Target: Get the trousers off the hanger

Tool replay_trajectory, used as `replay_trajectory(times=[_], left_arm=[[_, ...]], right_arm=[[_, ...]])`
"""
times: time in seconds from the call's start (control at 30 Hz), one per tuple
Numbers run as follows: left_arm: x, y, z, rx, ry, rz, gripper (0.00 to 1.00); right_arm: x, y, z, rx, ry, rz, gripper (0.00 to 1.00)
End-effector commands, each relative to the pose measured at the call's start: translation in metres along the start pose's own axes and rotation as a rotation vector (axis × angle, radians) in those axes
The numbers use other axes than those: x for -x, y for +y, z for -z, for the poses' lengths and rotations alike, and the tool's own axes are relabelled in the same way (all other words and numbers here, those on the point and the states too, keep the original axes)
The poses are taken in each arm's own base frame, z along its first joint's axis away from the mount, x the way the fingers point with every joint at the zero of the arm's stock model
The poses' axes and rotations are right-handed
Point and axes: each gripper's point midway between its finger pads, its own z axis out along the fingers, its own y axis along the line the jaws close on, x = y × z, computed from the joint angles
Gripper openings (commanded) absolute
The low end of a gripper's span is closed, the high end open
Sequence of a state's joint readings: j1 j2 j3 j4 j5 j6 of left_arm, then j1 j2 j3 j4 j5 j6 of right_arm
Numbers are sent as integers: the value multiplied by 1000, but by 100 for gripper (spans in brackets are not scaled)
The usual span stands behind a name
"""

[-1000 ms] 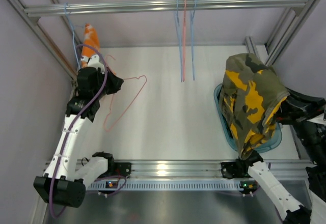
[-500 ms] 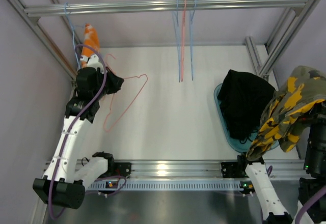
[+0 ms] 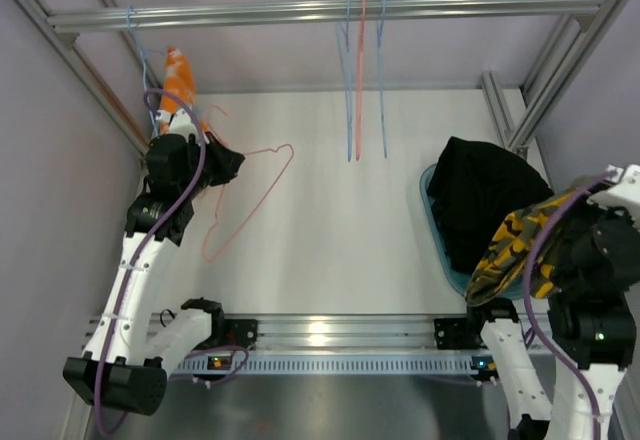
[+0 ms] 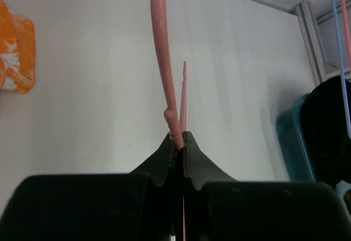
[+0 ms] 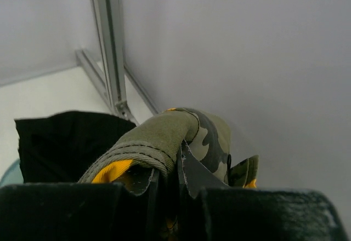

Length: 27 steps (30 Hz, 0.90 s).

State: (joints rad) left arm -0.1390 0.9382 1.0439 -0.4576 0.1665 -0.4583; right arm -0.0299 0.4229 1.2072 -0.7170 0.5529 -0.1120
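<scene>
The left gripper (image 4: 180, 144) has its jaws pressed together on the wire of the pink hanger (image 4: 160, 60), which carries no garment. It holds the hanger over the back-left part of the bench (image 3: 330, 230), and the hanger's loop hangs towards the middle. An orange garment hangs just behind, at the back-left corner.

The right gripper (image 5: 178, 167) is clamped tight on the waistband of the camouflage trousers (image 5: 164, 134). The band folds over the fingertips, and the rest of the garment drapes down past the bench's front-right corner, above the near end of the teal tub (image 3: 432, 222).

The black trousers (image 3: 485, 200) lie heaped in that tub along the right edge, apart from both grippers. Three bare blue and pink hangers (image 3: 360, 90) hang from the rail (image 3: 300, 8) across the back.
</scene>
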Motion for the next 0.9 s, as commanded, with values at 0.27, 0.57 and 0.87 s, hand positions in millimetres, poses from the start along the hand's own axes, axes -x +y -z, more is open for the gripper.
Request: replay_trajectory(times=[0.27,0.57,0.87], left_arm=[[22,-42,40,-184,-99,-118,0],[33,-51,64,-218,-151,-227,0],[74,-61,60,-197,-207,-338,0]], right_arm=[[-52,95,-113,104,35,-31,0],[-148,167,-163,212,304,-47,4],[-172,196,-158,319,447,-82,70]])
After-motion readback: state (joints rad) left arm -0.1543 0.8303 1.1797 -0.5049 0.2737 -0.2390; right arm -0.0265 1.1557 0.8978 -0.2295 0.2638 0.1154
